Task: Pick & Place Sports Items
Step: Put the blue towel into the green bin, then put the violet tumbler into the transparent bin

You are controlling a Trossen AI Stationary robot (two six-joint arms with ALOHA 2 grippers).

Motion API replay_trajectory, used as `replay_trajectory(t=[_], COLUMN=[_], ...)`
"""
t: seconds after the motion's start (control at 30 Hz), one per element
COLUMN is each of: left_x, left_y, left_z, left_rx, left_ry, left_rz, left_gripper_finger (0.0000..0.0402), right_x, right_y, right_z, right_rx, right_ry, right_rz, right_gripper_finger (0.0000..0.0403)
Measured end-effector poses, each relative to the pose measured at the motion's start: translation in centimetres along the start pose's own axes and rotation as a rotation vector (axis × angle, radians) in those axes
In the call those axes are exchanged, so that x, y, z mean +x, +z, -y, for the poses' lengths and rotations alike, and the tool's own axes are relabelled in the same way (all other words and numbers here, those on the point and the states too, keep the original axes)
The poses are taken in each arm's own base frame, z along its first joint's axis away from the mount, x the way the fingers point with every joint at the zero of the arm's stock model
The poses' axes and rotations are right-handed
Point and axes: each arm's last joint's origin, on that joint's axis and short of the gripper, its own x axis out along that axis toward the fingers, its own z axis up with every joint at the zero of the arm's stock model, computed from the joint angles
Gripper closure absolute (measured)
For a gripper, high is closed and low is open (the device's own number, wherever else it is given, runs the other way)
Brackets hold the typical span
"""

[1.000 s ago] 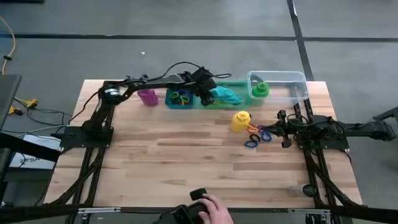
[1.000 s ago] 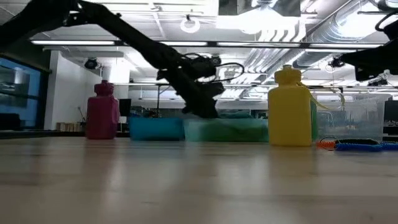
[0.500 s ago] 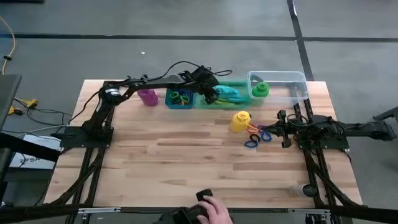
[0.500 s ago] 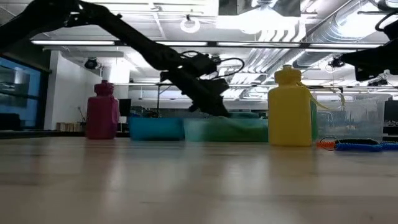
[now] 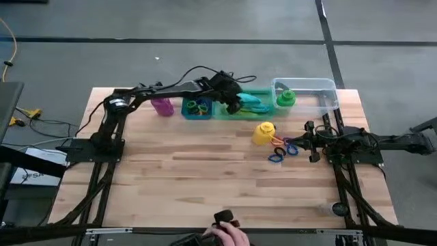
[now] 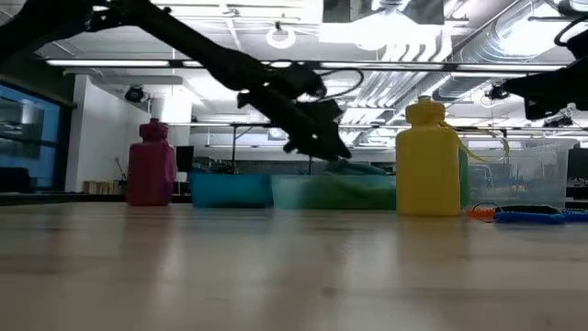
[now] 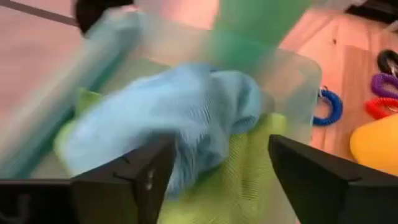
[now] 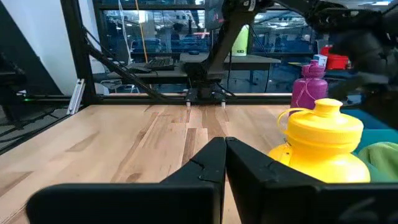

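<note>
A: What changed in the last second?

B: The left gripper (image 5: pixel 234 104) has let go of the teal cloth (image 5: pixel 250 102) and risen a little; its jaws now stand apart above it. The cloth lies in the green bin (image 5: pixel 263 96), on top of the lime-green cloth (image 7: pixel 249 174).

A: The arm's pose?

B: The left arm reaches from the table's left side along the far edge, wrist tipped down over the bin. The right gripper (image 5: pixel 309 142) waits at the right side, jaws clenched on nothing.

A: What's around?

B: The blue bin (image 5: pixel 196 108) touches the green bin on its left, the clear bin (image 5: pixel 321 87) with the green bottle (image 5: pixel 285 98) on its right. The purple bottle (image 5: pixel 162 106) stands beside the blue bin. The yellow bottle (image 5: pixel 263 132) and coloured rings (image 5: pixel 281 150) sit nearer. The near half of the table (image 5: pixel 205 184) is bare wood.
</note>
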Motion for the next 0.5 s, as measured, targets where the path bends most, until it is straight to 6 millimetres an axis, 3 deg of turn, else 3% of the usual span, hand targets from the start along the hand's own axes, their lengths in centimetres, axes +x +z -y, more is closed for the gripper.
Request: replay_trajectory(t=[0.17,0.5], left_x=[-2.1,-5.5], left_y=[1.2,2.3], left_z=[0.5,3.3], left_rx=[0.028,0.054], left_ry=[0.012,-0.008], left_rz=[0.025,-0.003], left_gripper_finger=[0.0167,0.0165], right_x=[0.0,0.0], right_y=[0.0,0.0], right_z=[0.0,0.0], right_rx=[0.0,0.0], right_ry=[0.0,0.0], right_rz=[0.0,0.0], right_gripper_finger=[0.0403,0.0403])
